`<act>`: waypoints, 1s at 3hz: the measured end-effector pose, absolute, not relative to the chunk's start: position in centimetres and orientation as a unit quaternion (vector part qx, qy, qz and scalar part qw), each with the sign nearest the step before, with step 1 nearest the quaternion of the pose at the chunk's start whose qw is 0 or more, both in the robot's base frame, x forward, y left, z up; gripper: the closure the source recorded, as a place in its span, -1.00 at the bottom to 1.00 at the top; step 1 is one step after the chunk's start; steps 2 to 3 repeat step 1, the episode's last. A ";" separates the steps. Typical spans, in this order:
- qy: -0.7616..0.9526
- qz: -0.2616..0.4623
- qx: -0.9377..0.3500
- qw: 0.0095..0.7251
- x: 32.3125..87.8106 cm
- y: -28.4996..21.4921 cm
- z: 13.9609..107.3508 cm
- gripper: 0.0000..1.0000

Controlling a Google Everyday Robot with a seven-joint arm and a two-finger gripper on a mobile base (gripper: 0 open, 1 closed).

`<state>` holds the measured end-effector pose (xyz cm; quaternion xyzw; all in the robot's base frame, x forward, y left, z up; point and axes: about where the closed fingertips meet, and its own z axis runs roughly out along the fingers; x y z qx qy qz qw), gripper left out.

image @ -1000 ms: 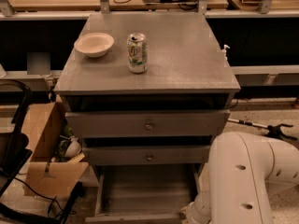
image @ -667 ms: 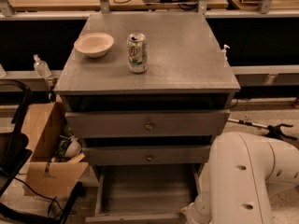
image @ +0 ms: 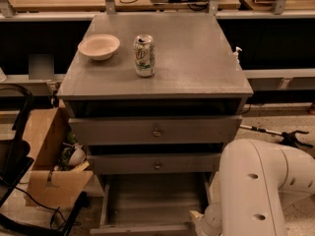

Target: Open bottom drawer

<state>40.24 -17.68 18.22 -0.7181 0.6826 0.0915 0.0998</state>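
Observation:
The bottom drawer (image: 152, 200) of the grey cabinet (image: 197, 58) stands pulled out towards me. Its shallow grey tray is open to view and looks empty. Its front lies along the lower edge of the view and its knob is cut off. The two drawers above it, the top one (image: 123, 131) and the middle one (image: 123, 164), are shut and each shows a small round knob. My white arm (image: 256, 191) reaches down at the lower right, next to the open drawer's right front corner. My gripper is at the bottom edge of the view.
A beige bowl (image: 98, 46) and a green-and-white soda can (image: 144, 55) stand on the cabinet top. An open cardboard box (image: 47, 156) with clutter sits on the floor at the left, beside a black frame (image: 15, 156). A wooden bench with cables runs behind.

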 end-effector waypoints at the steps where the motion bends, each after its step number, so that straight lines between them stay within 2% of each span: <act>1: 0.683 0.091 -0.718 0.100 40.2 -17.7 18.2 -1.00; 3: 0.683 0.091 -0.718 0.100 40.2 -17.7 18.2 -1.00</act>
